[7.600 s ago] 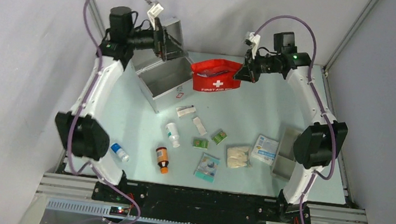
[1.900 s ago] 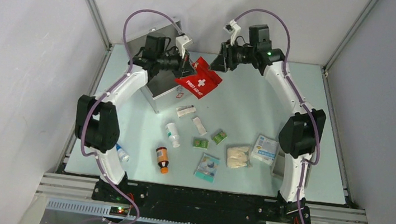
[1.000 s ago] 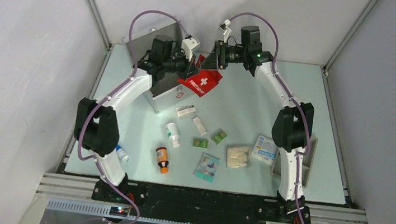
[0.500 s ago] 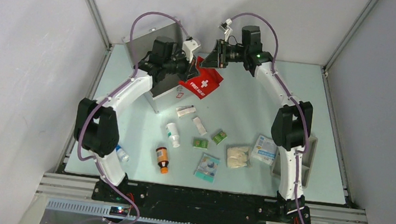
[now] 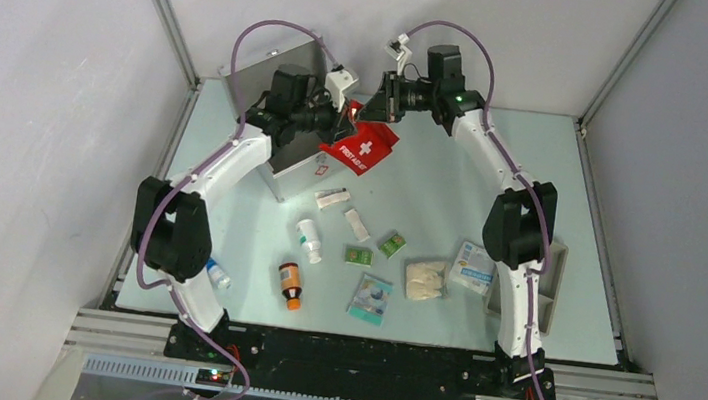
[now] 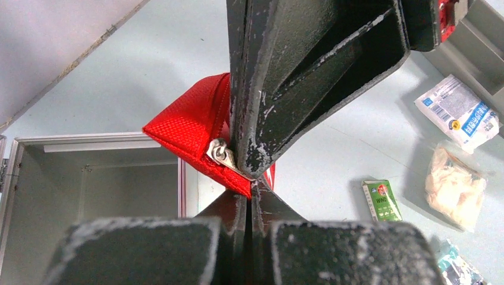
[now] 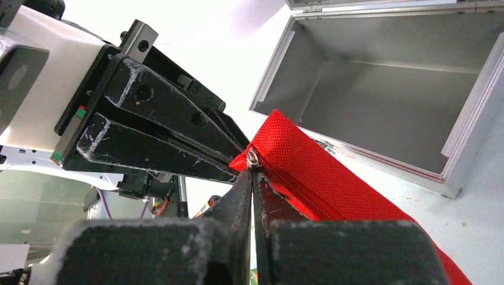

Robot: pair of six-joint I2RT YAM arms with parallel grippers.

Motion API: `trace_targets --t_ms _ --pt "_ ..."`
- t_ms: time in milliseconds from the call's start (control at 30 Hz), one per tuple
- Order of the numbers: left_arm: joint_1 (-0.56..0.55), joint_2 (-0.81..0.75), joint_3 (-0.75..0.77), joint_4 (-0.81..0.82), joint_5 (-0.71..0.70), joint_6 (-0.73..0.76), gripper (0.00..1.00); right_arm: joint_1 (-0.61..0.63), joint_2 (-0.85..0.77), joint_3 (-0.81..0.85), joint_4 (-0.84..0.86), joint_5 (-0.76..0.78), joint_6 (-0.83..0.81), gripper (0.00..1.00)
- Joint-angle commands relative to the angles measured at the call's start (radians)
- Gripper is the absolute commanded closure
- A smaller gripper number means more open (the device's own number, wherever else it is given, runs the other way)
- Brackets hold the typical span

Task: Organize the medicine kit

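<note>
Pale counter (image 5: 451, 196) carries the open medicine kit (image 5: 294, 175) far left, likely rigid, light, slick aluminium, best gripped by a wall rim. Just right, the left hand (image 5: 342, 124) pinches a corner of the limp red pouch (image 5: 366, 151); the right hand (image 5: 367, 116) pinches its zipper pull (image 7: 252, 157).

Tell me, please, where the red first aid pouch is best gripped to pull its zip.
Take the metal zip pull at the raised corner of the red first aid pouch, coming end-on from the robot's right, as the right gripper does: it looks the one stiff part. The fabric looks soft, so the left gripper pinching that corner's seam from the opposite side should brace it.
</note>
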Motion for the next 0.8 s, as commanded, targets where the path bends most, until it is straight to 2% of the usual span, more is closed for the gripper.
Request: trace_targets --t_ms 0,200,367,467,667,767 --pt "-0.016 -0.069 0.0 0.038 0.035 0.004 1.0 0.01 0.009 0.048 -0.021 0.026 -0.032 1.0" --pt "0.011 -0.075 -0.012 0.038 0.038 -0.015 0.99 -0.012 -0.041 0.029 -0.066 -0.007 -0.106 1.0" --pt "0.03 -0.062 -0.003 0.038 0.07 -0.025 0.93 -0.039 -0.071 -0.031 -0.069 -0.125 -0.121 1.0" --pt "0.032 -0.045 0.015 0.039 0.109 -0.04 0.87 -0.049 -0.078 -0.069 -0.017 -0.201 -0.081 1.0" --pt "0.031 -0.003 0.056 0.091 0.215 -0.106 0.73 -0.05 -0.052 -0.056 0.019 -0.26 -0.032 1.0" --pt "0.032 0.01 0.065 0.116 0.233 -0.118 0.71 -0.049 -0.045 -0.05 0.027 -0.27 -0.026 1.0"
